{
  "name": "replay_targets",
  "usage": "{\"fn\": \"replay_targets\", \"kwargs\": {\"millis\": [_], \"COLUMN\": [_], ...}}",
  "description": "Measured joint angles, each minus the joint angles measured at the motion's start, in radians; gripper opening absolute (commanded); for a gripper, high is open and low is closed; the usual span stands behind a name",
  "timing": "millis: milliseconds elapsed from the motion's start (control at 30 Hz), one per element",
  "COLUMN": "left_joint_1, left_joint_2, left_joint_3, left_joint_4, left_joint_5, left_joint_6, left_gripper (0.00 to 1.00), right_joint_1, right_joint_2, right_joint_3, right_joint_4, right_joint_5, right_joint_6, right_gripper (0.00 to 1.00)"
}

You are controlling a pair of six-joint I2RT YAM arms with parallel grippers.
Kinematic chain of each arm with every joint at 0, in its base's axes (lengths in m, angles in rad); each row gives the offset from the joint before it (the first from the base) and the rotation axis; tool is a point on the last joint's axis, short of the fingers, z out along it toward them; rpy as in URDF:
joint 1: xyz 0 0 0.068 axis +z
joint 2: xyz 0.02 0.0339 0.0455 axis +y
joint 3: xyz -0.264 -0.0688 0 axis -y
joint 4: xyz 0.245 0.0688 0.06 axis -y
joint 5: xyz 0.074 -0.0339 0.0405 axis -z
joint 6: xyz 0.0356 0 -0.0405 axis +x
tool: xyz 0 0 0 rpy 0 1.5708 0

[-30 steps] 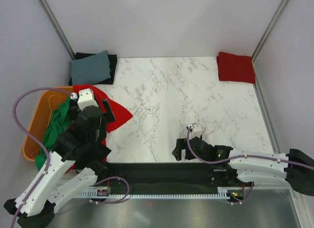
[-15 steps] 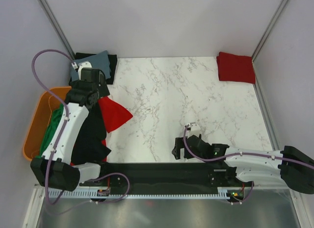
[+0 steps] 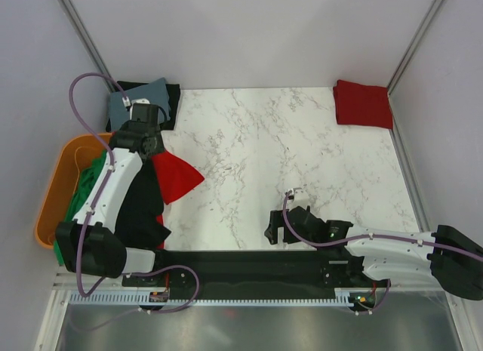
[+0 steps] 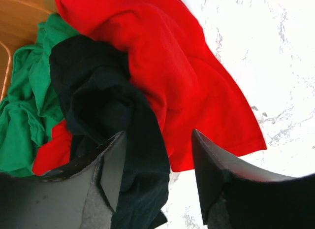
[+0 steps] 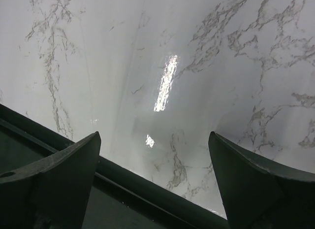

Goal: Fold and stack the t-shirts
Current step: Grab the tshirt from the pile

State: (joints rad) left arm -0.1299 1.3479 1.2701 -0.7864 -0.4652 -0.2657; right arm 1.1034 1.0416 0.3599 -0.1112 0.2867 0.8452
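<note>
A loose heap of t-shirts lies at the left: a red shirt point(image 3: 178, 177) point(image 4: 182, 81) spread onto the marble, a black shirt point(image 3: 140, 209) point(image 4: 106, 108) draped across it, and a green shirt point(image 3: 81, 191) point(image 4: 27, 111) in the orange tub point(image 3: 50, 192). My left gripper point(image 3: 149, 146) point(image 4: 157, 175) hovers above the heap, open, with black cloth below and between the jaws but not clamped. A folded grey-blue shirt point(image 3: 138, 103) lies on a folded black one point(image 3: 172, 102) at the far left. A folded red shirt point(image 3: 363, 103) lies at the far right. My right gripper point(image 3: 275, 234) point(image 5: 155, 179) is open and empty.
The marble table point(image 3: 287, 155) point(image 5: 172, 66) has grey walls at the back and both sides. A black rail point(image 3: 249, 264) point(image 5: 118, 199) runs along the near edge, just under my right gripper. The tub's rim point(image 4: 19, 17) shows at the top left of the left wrist view.
My left arm has stretched out from a hunched pose low over the heap to a reach toward the far left, its wrist now beside the folded grey-blue shirt. The right arm has hardly moved.
</note>
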Motion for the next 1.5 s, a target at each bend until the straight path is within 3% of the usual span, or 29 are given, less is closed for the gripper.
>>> {"fn": "replay_targets", "kwargs": {"millis": [367, 467, 500, 600, 833, 967, 1200, 1400, 1500], "left_joint_1": [0.003, 0.006, 0.006, 0.01, 0.011, 0.011, -0.009, -0.21, -0.304], "left_joint_2": [-0.002, -0.002, -0.002, -0.004, -0.064, -0.111, -0.117, 0.074, 0.136], "left_joint_3": [-0.041, -0.042, -0.042, -0.042, 0.002, 0.141, 0.537, 1.003, 1.108], "left_joint_4": [-0.001, 0.0, 0.0, -0.001, -0.027, -0.055, -0.045, 0.092, 0.195], "left_joint_5": [-0.014, -0.026, -0.029, -0.037, -0.039, -0.01, 0.284, 0.571, 0.678], "left_joint_6": [0.019, 0.023, 0.024, 0.03, 0.031, 0.021, -0.084, -0.159, -0.185], "left_gripper": [0.42, 0.3, 0.19, 0.02, 0.02, 0.02, 0.02, 0.02, 0.02], "right_joint_1": [-0.008, -0.011, -0.011, -0.014, -0.015, -0.015, -0.035, -0.051, -0.061], "right_joint_2": [0.007, 0.007, 0.007, 0.007, 0.007, 0.008, -0.01, -0.149, -0.23], "right_joint_3": [0.0, 0.0, 0.0, 0.0, 0.0, 0.0, -0.013, -0.076, -0.107], "right_joint_4": [0.004, 0.004, 0.005, 0.006, 0.006, 0.007, 0.021, 0.029, 0.029], "right_joint_5": [-0.009, -0.013, -0.013, -0.018, -0.02, -0.021, -0.024, -0.024, -0.023], "right_joint_6": [0.0, 0.0, 0.0, 0.0, 0.0, 0.0, 0.005, 0.019, 0.03], "right_gripper": [0.98, 0.98, 0.98, 0.98, 0.98, 0.98, 0.98, 0.98, 0.98]}}
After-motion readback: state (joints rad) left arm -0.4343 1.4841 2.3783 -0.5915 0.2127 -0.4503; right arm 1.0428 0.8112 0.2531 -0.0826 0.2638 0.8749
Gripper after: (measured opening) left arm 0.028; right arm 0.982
